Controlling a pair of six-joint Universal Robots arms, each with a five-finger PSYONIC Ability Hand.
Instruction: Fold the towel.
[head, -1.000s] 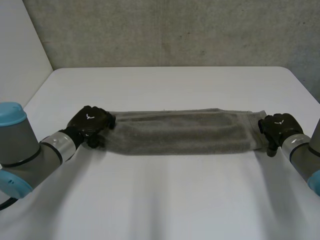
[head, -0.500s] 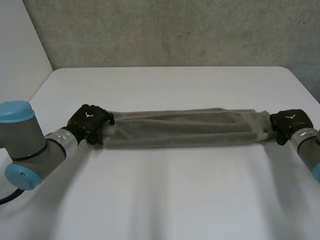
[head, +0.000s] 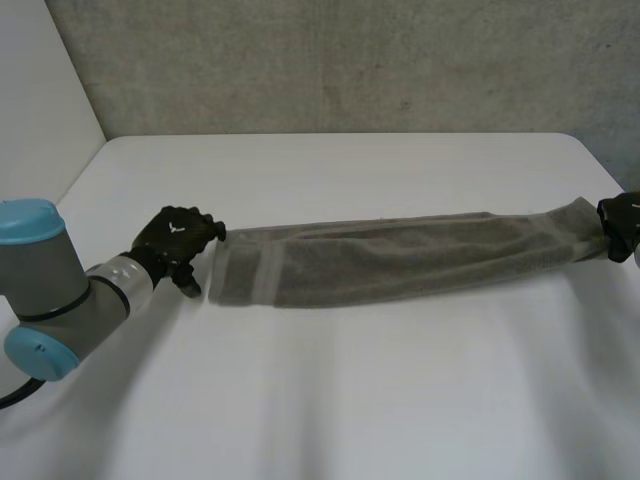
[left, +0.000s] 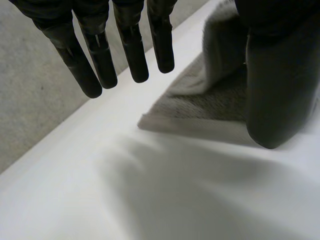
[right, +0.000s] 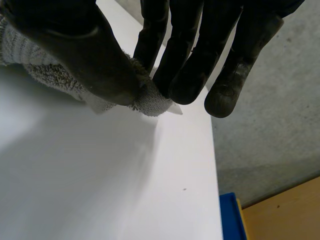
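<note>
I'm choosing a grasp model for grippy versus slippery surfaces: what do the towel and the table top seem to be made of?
Towel: grey-brown terry cloth, likely cotton. The right wrist view shows a fuzzy, looped pile, and there are flat woven bands near one end. Matte, soft, lying in limp folds. Table: smooth white board, probably laminate or painted, with a faint sheen and no visible grain.

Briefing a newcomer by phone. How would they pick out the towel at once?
On the white table, look between the left hand and the right hand. The towel is the long strip there: grey-brown and fuzzy, unlike the smooth table and black hands.
</note>
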